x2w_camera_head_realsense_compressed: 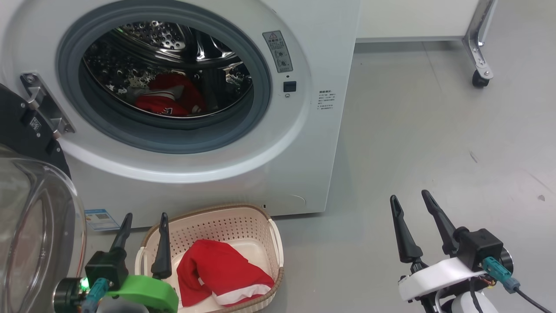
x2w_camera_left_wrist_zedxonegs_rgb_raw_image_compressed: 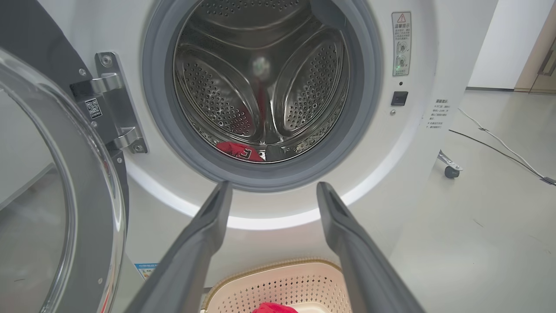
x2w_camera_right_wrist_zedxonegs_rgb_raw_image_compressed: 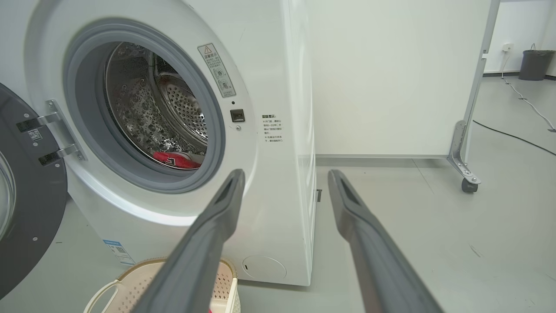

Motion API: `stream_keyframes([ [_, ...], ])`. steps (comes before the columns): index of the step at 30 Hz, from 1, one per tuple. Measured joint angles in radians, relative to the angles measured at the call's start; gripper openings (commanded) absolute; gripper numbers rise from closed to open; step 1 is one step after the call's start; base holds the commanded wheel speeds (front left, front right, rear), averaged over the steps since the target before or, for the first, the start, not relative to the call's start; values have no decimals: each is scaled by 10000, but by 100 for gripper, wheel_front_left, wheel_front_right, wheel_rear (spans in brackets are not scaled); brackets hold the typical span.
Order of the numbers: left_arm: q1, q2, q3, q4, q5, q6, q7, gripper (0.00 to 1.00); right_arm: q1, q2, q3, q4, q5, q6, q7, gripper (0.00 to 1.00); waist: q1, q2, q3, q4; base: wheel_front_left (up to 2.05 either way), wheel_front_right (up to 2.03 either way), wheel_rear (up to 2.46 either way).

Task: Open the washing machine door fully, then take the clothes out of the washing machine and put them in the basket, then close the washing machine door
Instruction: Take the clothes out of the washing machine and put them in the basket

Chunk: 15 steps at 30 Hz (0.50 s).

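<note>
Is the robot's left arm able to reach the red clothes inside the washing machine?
Probably yes. The washing machine door is swung wide aside, nothing blocks the drum mouth, and the open, empty left gripper points toward it. The red clothes lie low inside.

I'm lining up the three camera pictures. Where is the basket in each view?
Head view: basket at bottom centre, in front of the washing machine.
Left wrist view: bottom centre, cut off by the edge.
Right wrist view: bottom left, partly hidden by the right gripper.
Shared landmark: the grey warning sticker right of the machine's opening.
</note>
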Motion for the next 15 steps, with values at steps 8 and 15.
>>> stream_keyframes([
  [8,662,23,-13,-604,2,167,192,100,312,10,38,-36,-17,-82,0,100,0,0,-219,51,0,0,0],
  [15,1021,33,-54,-1070,12,255,389,100,353,10,54,-100,-19,-155,0,100,0,0,-249,62,0,0,0],
])
